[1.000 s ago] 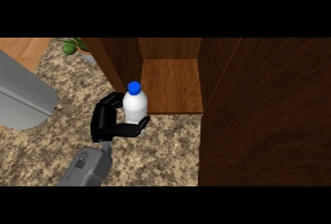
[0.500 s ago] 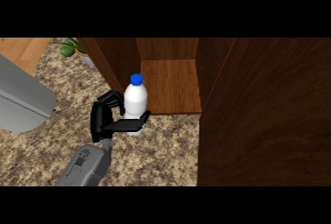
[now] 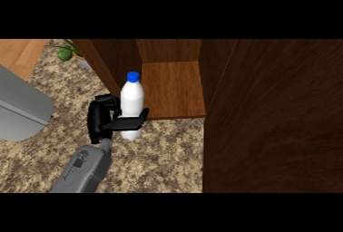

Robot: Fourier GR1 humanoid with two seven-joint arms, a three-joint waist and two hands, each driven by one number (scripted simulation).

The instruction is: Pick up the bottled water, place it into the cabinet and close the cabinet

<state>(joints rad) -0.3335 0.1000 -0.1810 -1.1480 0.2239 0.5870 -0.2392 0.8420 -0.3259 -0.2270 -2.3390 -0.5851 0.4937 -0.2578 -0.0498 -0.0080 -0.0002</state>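
The bottled water (image 3: 132, 97) is white with a blue cap and stands upright in my left hand (image 3: 100, 118). The hand's black fingers are curled round the bottle's lower half from the left. The bottle is held just at the front left corner of the open wooden cabinet (image 3: 173, 88), whose floor shelf lies to its right. The cabinet's dark door (image 3: 275, 113) stands open and fills the right side of the view. My right hand does not show.
A speckled stone counter (image 3: 161, 154) lies below the hand. At the left edge sits a grey rounded appliance (image 3: 20, 108). A small green plant (image 3: 66, 50) is at the back left, beside the cabinet's left wall.
The left hand has carried the bottle slightly up and toward the cabinet's front edge. The bottle stays upright in the hand.
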